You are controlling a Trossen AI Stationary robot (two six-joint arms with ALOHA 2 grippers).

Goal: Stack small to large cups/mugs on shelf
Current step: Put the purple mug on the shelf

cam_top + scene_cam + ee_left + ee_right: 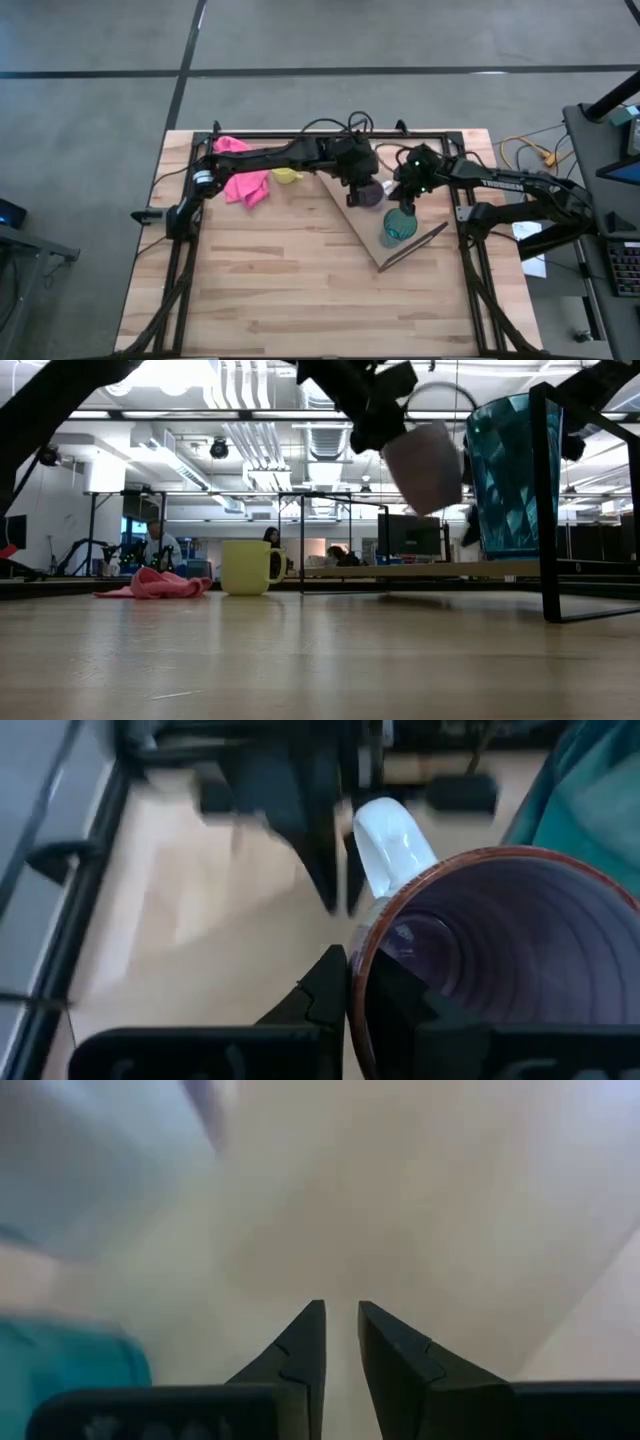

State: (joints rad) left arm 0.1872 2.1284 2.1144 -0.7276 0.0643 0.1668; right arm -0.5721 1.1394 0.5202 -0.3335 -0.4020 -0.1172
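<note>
My left gripper (360, 185) holds the purple mug (371, 194) in the air over the light-brown shelf board (358, 228). In the low view the mug (430, 465) hangs tilted, clear of the board (400, 570). The translucent teal cup (505, 475) stands upright on the board, beside the mug. My right gripper (408, 195) hovers just past the teal cup (397, 226), narrowly open on nothing (340, 1315). The yellow mug (287, 175) stands on the tabletop by the pink cloth. My left gripper (350, 970) holds the purple mug by its rim (358, 955), close to the pale handle (390, 840). One finger (320, 995) is outside the wall and the other (405, 1010) is inside the mug. It comes from above; the mug is lifted clear and tilted.
The pink cloth (245, 178) lies near the table's far left. The shelf's black wire frame (545, 510) rises beside the teal cup, with another rail (412, 247) along the board's near edge. Bare slatted tabletop (280, 290) spreads toward the near edge.
</note>
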